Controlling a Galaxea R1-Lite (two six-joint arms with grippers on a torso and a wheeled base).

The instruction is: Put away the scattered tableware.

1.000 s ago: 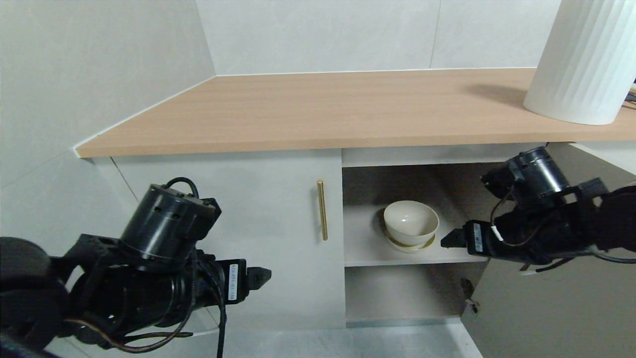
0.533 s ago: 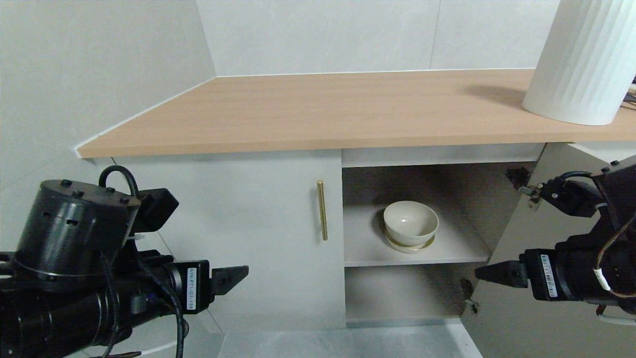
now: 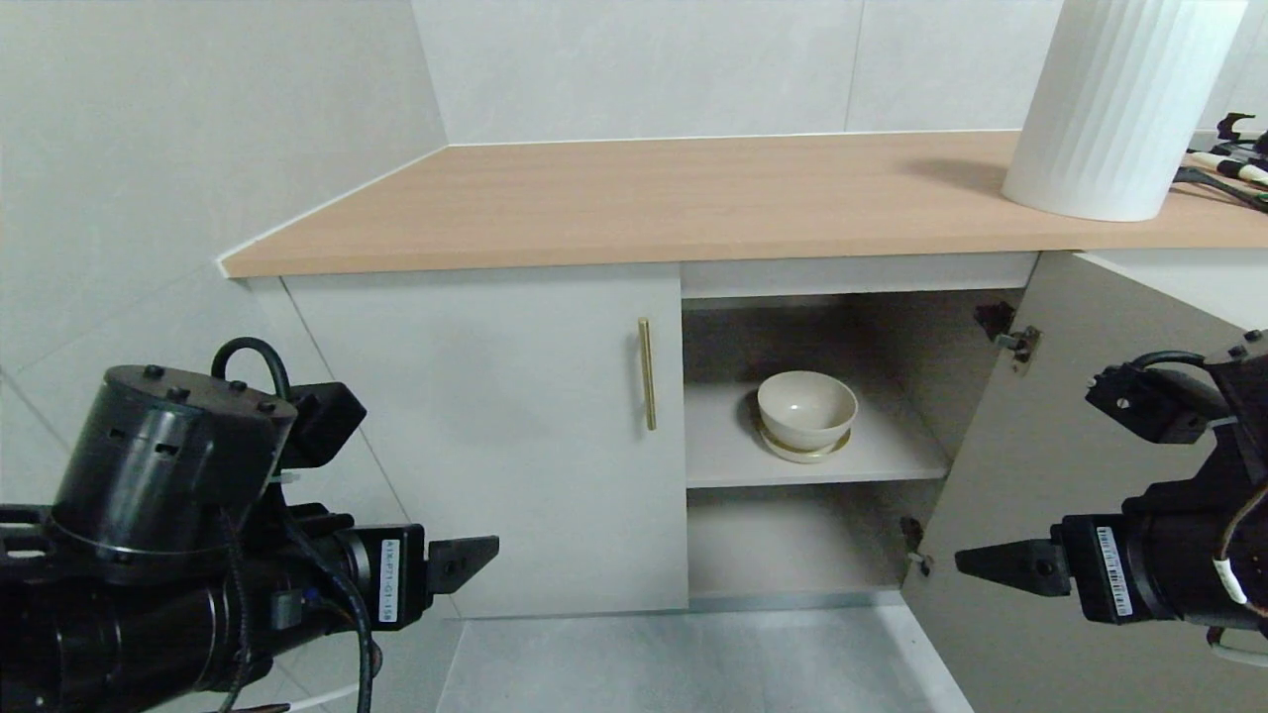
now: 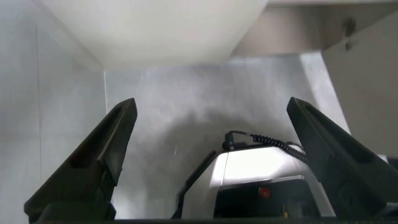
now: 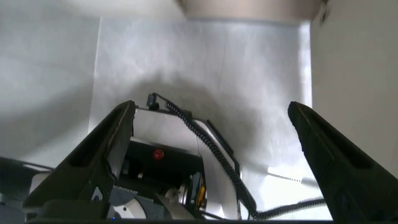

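At the lower left of the head view the left gripper point(image 3: 462, 563) hangs in front of the closed cabinet door point(image 3: 495, 426), low down and apart from it. In the left wrist view its jaws are spread wide, with nothing between them but grey floor point(image 3: 684, 659) and part of the white robot body with a cable.

The closed door fills the left half of the cabinet. A slim gold handle point(image 3: 646, 373) stands upright along its right edge, near the middle of the frame. Above it the wooden worktop point(image 3: 644, 198) runs across the upper part of the frame into the corner of the pale tiled walls.

Right of centre the cabinet stands open. A cream bowl point(image 3: 806, 408) sits upright on a small saucer point(image 3: 802, 453) with a gold rim, on the middle shelf point(image 3: 872, 460) towards its left side. Below that shelf lies the lower compartment.

Further right the open door point(image 3: 1001, 465) swings out towards the camera, with its hinges on its inner face. At the upper right a tall white ribbed vessel point(image 3: 1114, 99) stands on the worktop, and some cables point(image 3: 1223, 168) lie just beside it at the frame's edge.

At the lower right the right gripper point(image 3: 996, 567) hangs in front of the open door, well below and to the right of the bowl. In the right wrist view its jaws are spread wide and hold nothing.
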